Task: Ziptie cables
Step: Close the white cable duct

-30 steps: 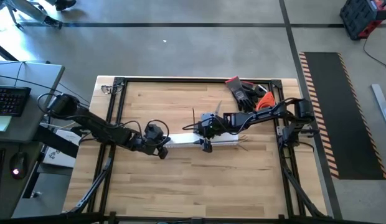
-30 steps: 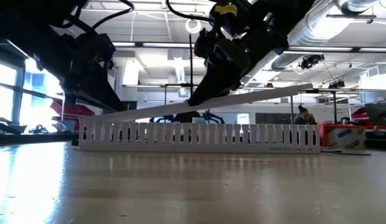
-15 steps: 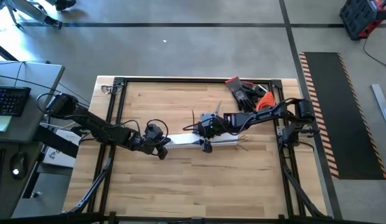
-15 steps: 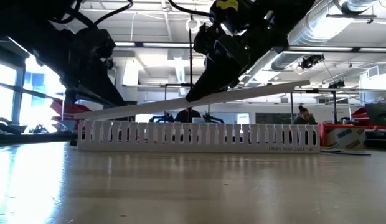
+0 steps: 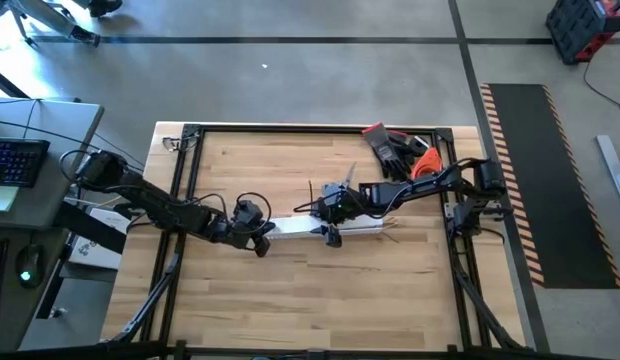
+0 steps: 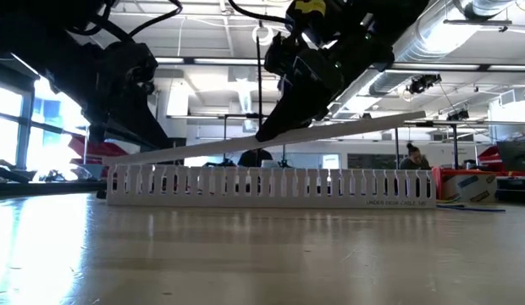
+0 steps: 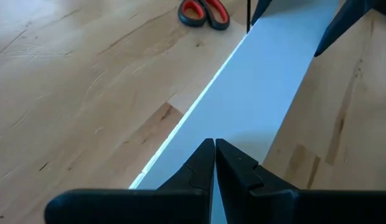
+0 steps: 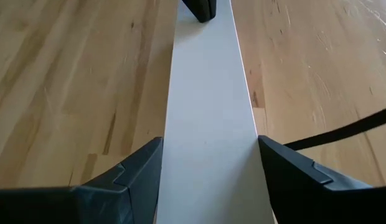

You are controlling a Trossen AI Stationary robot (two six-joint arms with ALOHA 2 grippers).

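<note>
The white comb-slotted duct (image 6: 271, 186) lies across the table's middle (image 5: 355, 226). A flat white strip (image 6: 330, 131) slants over it, with its left end (image 6: 114, 159) low on the duct and its right end raised. My right gripper (image 5: 332, 234) is half open on the strip near its middle. My left gripper (image 5: 260, 238) is shut, with its tips on the strip's left end. A thin dark cable (image 8: 342, 132) runs beside the strip, and another piece (image 5: 311, 190) shows behind the duct. My left gripper sets its shut fingertips (image 7: 215, 155) down on the strip's top face (image 7: 243, 124) near its left end, coming from above. That end lies on the duct's top. My right gripper pinches the strip's two long edges (image 8: 171, 155) between its two fingers (image 8: 286, 168), which lie across it. The fingers slant down from the right. The strip is tilted, its right end clear of the duct.
Red-handled scissors (image 7: 204, 12) lie on the wood beyond the strip. Dark gloves and an orange tool (image 5: 400, 150) lie at the far right corner. A black frame (image 5: 180, 200) borders the table. A person (image 6: 412, 157) sits far behind.
</note>
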